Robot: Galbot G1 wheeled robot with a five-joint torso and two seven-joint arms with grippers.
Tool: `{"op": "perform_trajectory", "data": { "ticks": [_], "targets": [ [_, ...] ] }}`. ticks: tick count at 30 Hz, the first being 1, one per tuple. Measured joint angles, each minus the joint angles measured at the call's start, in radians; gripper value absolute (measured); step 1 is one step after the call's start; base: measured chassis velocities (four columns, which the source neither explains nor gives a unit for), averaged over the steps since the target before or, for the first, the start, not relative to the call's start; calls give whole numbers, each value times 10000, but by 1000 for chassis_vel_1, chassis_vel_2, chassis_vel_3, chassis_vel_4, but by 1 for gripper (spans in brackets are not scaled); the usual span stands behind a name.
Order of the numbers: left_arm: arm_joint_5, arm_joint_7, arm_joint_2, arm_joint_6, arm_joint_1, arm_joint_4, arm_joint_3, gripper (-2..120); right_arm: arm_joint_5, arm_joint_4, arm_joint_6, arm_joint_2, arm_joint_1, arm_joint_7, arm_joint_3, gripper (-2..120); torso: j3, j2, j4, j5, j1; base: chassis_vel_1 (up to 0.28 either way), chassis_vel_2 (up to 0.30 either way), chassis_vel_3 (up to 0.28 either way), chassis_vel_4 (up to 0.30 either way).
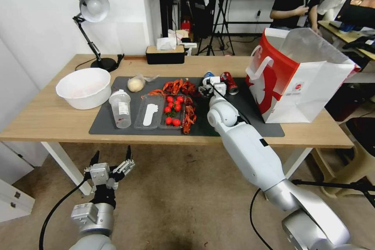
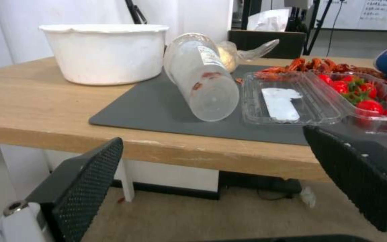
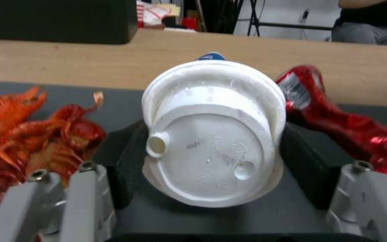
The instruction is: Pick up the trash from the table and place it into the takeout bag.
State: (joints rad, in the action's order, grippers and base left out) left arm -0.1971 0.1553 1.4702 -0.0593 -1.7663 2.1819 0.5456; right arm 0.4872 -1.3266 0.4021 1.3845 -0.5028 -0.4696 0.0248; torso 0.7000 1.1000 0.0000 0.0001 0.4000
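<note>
Light-wood table (image 1: 47, 119), grey mat (image 1: 242, 103). Right gripper (image 3: 211, 151) at mat's 12 o'clock, pads touching both sides of lidded white cup (image 3: 213, 134) lying on its side, red can (image 1: 229, 82) beside. Takeout bag (image 1: 300, 78) at 3 o'clock. Left gripper (image 1: 111, 160) spread wide, holding nothing, below table edge.

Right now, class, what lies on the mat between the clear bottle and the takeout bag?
In the head view: a clear tray, tomatoes, crayfish shells and the right gripper at the cup, between bottle and takeout bag.
</note>
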Motion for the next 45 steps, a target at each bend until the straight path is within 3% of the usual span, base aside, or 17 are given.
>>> {"op": "perform_trajectory", "data": {
  "ticks": [10,12,19,23,26,31,37,44,45],
  "targets": [
    [-5,0,0,0,-33,90,10,100,-282,-982,-1122,-732,-4,1036,-50,64,1,0,0,1,0,0,0,0,0],
    [-60,5,-52,4,-64,189,57,100,-564,-1670,-1568,-1205,31,1392,-126,64,1,0,0,2,0,0,0,0,0],
    [-115,18,-97,8,-150,310,155,100,-508,-3391,-1688,-2071,68,1465,-508,64,0,0,2,0,-1,0,0,0,0],
    [-98,25,-56,9,-232,389,142,100,-172,-4897,-827,-3149,-8,595,-1356,64,-1,0,1,1,0,0,0,0,0],
    [-70,29,-52,12,-268,411,133,100,2,-5369,-210,-3626,-149,-79,-1854,64,-1,0,-3,4,-1,0,0,0,0],
    [-67,30,-139,19,-341,479,161,100,52,-5736,540,-4317,-506,-1240,-2685,64,-1,0,-2,4,-1,0,0,0,0],
    [-46,10,-150,29,-289,473,122,100,497,-5841,1111,-4681,-870,-1505,-3307,64,-1,0,-1,0,-1,0,0,0,0],
    [30,-21,-78,35,-246,419,37,100,668,-5828,1156,-4762,-1189,-1255,-3546,83,0,0,2,1,0,0,0,0,0],
    [33,-23,-83,35,-236,409,39,100,669,-5827,1133,-4764,-1305,-1204,-3646,91,0,0,2,-1,-1,0,0,0,0]
  ]
}}
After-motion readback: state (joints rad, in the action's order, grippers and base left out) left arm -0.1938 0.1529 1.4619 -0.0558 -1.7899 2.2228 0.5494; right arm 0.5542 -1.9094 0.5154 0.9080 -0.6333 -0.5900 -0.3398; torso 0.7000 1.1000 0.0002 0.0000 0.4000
